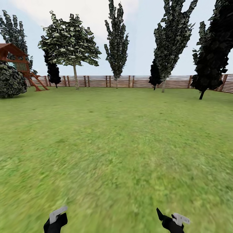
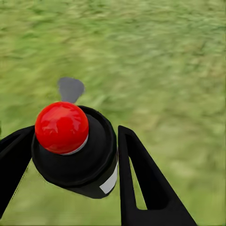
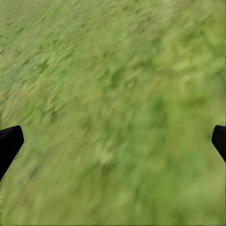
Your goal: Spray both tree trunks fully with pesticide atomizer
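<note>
Head view, read from the left: a wooden playset (image 1: 19,64) with a red-brown roof stands at the lawn's far left edge, a round dark bush (image 1: 11,82) in front of it. Next comes a tree with a pale, thin bare trunk and a broad light-green crown (image 1: 75,76), then a row of dark narrow conifers (image 1: 116,42) along the slatted wooden fence (image 1: 97,81). Open grass (image 1: 116,145) lies between the robot and all of them.

At the bottom of that view, the left gripper (image 1: 55,220) sits low on the left and the right gripper (image 1: 171,220) low on the right, both over grass.

The left wrist view shows the pesticide atomizer (image 2: 75,150), a black body with a red ball on top, lodged between the two black fingers (image 2: 141,183), which close against its sides. Its grey nozzle points forward, away from the wrist and over the lawn. The right wrist view shows dark fingertips (image 3: 9,143) at opposite edges with grass between, so that gripper is spread wide and empty.

The sprayer is already in the left hand, so I judge the pick-up done; the light-crowned tree lies far ahead and left of centre, on the holding arm's side. The base must close that gap before the nozzle can reach bark.
</note>
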